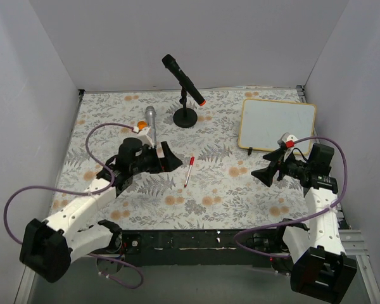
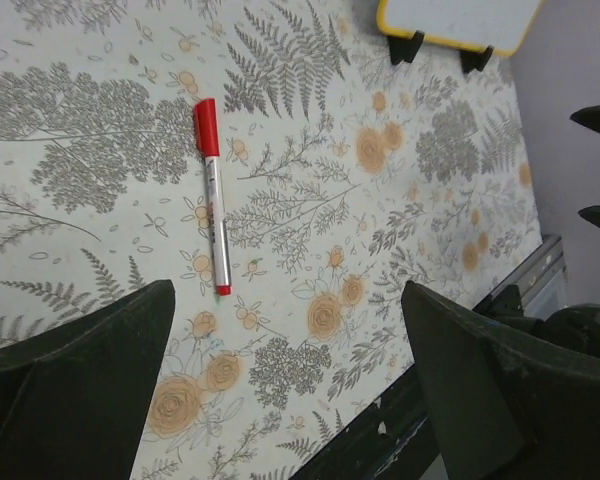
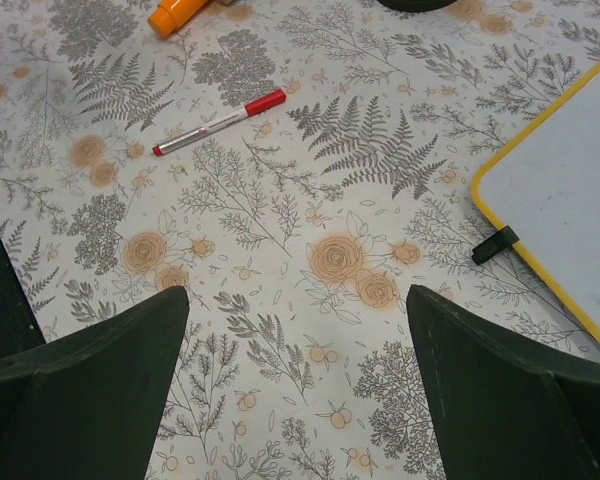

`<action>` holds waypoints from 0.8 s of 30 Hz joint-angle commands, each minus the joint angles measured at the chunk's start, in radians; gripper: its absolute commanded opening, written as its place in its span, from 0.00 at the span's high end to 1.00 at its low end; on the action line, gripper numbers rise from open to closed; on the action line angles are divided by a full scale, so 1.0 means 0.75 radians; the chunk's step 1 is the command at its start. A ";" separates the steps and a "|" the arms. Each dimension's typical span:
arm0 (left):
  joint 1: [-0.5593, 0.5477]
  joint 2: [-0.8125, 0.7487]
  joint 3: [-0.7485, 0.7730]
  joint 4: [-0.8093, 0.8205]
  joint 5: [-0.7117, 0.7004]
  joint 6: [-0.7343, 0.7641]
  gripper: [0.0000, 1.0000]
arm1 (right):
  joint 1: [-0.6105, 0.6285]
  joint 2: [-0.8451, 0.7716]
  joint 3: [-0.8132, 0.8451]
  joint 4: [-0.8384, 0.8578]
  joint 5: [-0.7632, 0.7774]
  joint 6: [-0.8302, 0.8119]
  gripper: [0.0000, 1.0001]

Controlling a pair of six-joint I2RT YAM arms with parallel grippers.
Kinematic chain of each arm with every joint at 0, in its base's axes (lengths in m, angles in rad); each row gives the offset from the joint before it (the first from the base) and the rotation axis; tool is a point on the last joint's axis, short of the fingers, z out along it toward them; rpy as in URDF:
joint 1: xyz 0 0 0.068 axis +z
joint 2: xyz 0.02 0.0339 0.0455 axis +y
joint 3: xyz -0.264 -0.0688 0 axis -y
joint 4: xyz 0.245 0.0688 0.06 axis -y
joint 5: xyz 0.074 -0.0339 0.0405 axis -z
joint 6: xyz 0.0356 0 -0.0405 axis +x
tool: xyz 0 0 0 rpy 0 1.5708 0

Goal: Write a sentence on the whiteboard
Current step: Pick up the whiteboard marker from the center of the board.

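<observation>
The whiteboard (image 1: 277,125), white with a yellow rim and black feet, lies blank at the back right; I see no writing on it. Its edge shows in the right wrist view (image 3: 565,190) and the left wrist view (image 2: 460,20). A red-capped marker (image 1: 189,171) lies on the floral cloth between the arms, also in the left wrist view (image 2: 211,193) and right wrist view (image 3: 218,122). My left gripper (image 1: 171,158) is open and empty, left of the marker. My right gripper (image 1: 269,171) is open and empty, just in front of the whiteboard.
A black microphone (image 1: 183,80) on a round stand (image 1: 185,118) stands at the back middle. A silver object with an orange one beside it lies behind the left gripper. Grey walls enclose the table on three sides.
</observation>
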 commanded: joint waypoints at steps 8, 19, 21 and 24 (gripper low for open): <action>-0.425 0.821 0.643 -0.482 -0.688 0.093 0.28 | 0.001 0.032 -0.015 -0.001 -0.124 -0.139 0.02; -0.443 1.331 1.163 -0.731 -0.802 0.268 0.53 | -0.002 0.032 0.004 -0.042 -0.112 -0.178 0.02; -0.445 1.353 1.188 -0.737 -0.821 0.277 0.56 | 0.001 0.032 0.006 -0.044 -0.112 -0.178 0.02; -0.447 1.390 1.229 -0.758 -0.833 0.293 0.64 | 0.001 0.032 0.006 -0.046 -0.114 -0.180 0.02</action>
